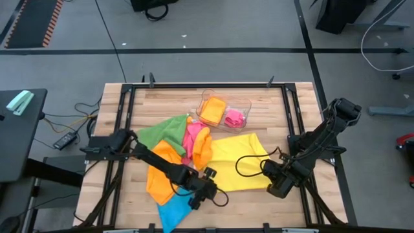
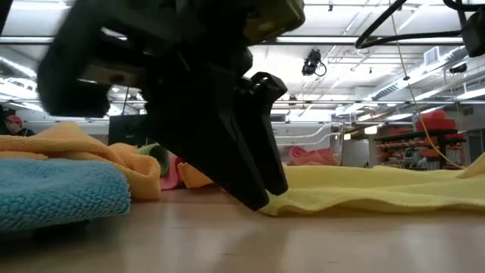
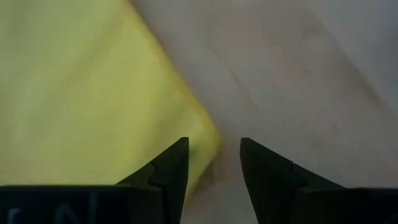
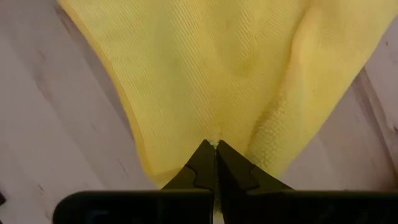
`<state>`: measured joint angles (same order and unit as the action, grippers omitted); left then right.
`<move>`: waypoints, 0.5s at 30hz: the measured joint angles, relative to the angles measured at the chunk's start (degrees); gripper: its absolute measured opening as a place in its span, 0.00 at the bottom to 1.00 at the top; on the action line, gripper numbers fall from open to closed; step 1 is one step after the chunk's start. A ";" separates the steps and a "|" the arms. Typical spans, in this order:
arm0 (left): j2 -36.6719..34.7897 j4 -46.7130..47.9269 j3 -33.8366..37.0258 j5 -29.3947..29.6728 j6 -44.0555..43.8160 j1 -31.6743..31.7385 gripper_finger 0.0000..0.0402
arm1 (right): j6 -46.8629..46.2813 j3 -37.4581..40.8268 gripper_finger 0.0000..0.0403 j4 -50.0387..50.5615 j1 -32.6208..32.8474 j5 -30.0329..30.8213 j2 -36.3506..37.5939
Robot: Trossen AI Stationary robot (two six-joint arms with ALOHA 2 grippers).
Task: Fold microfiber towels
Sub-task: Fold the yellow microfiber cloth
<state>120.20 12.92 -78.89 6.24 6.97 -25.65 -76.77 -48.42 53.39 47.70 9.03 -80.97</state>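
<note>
Fingers (image 3: 171,174) of your left gripper (image 3: 214,163) are spread apart, straddling a corner of the yellow towel (image 1: 236,162) at the worktop's (image 1: 272,107) front edge. Your right gripper (image 4: 215,152) is clenched on the same towel's fabric at its right-hand corner, pinching a fold. Count on the worktop: one yellow towel lying flat centre-right, one green towel (image 1: 162,131), one pink towel (image 1: 192,136), one blue towel (image 1: 173,210) at the front edge, two orange towels (image 1: 160,169) heaped left of centre under the left arm. One clear tray (image 1: 223,111) near the back edge holds an orange and a pink cloth.
</note>
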 joint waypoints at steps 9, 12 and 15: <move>0.78 1.05 0.10 1.31 0.99 0.75 0.28 | 0.24 -0.01 0.02 -1.21 0.00 0.37 0.01; 1.15 1.60 0.00 1.27 1.47 0.42 0.24 | 0.26 -0.01 0.02 -1.32 0.01 0.36 0.00; 1.30 1.98 -0.33 0.99 0.31 0.40 0.15 | 0.26 -0.02 0.02 -1.30 0.02 0.41 0.00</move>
<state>121.50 14.90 -79.23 7.23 7.28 -25.25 -76.51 -48.44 52.09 47.72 9.44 -80.97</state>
